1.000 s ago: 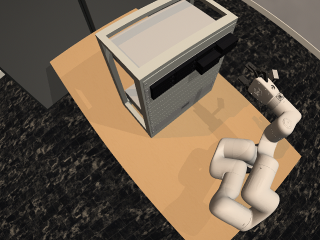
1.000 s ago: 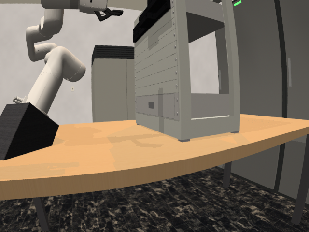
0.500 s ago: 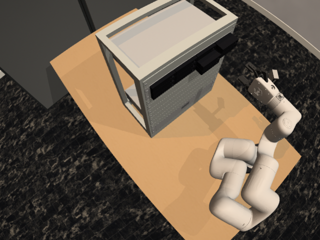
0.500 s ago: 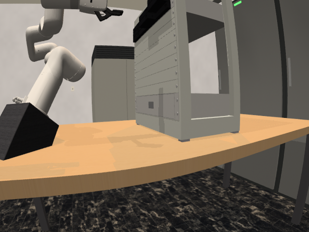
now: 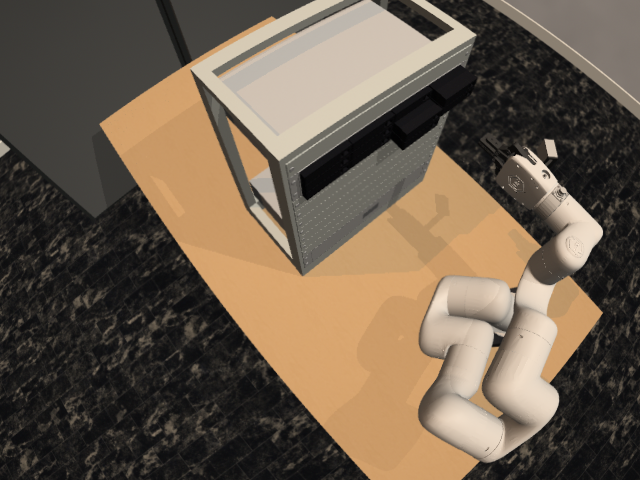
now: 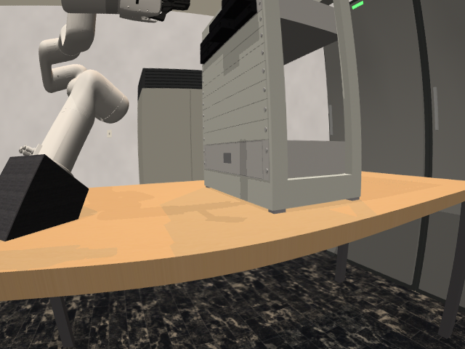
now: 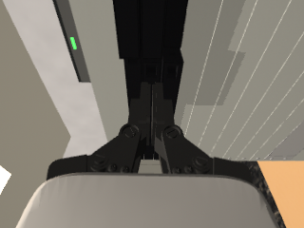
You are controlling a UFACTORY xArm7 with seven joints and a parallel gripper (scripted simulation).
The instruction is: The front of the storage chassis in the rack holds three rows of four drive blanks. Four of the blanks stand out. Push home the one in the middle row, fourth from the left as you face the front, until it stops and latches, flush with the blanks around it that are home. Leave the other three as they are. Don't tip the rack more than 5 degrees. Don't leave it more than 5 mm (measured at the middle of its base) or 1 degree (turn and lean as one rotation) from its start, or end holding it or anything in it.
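Drive blank [image 5: 454, 85] to push sits at the right end of the black band near the top of the rack [image 5: 330, 136] front, sticking out, not yet home. Gripper [image 5: 491, 147] is off to the right of the rack front, well apart from it, fingers pinched together on nothing, pointing at the blanks. Approach and the push itself are left; rack untouched on the table [image 6: 232, 240]
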